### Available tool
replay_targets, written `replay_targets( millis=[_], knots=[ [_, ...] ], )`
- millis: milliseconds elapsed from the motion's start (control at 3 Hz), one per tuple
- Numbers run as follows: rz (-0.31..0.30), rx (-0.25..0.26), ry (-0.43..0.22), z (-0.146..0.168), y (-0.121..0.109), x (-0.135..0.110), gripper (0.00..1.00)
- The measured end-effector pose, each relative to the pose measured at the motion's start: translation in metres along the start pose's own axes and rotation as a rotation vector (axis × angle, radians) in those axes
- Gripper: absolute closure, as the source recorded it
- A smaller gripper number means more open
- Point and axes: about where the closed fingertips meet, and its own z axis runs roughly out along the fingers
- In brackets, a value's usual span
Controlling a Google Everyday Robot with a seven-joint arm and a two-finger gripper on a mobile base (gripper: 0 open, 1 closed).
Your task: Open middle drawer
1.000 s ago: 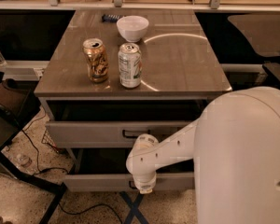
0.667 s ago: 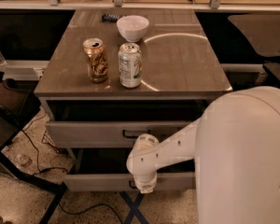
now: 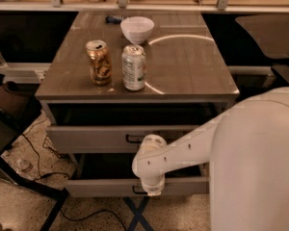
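The pale grey top drawer sits under the dark gap below the tabletop. Its front stands a little forward, with a small black bar handle near its centre. The middle drawer below it also stands forward. My white arm reaches in from the right, with its wrist in front of the gap between these two drawers. My gripper points down at the middle drawer's front, beside that drawer's black handle and below the top drawer's handle. The uppermost drawer's front is in plain view.
On the brown tabletop stand a gold can, a silver can and a white bowl. My white body fills the lower right. A dark chair and cables lie at the left on the floor.
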Motion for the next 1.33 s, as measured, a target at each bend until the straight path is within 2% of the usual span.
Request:
replay_targets(
  millis=[333, 667, 1000, 1333],
  knots=[
    [0.033, 0.048, 0.019, -0.036, -0.007, 0.017, 1.00],
    [0.083, 0.132, 0.047, -0.090, -0.016, 0.049, 1.00],
    [0.102, 0.190, 0.059, -0.111, -0.018, 0.067, 1.00],
    [0.103, 0.192, 0.058, -0.110, -0.019, 0.067, 1.00]
  ],
)
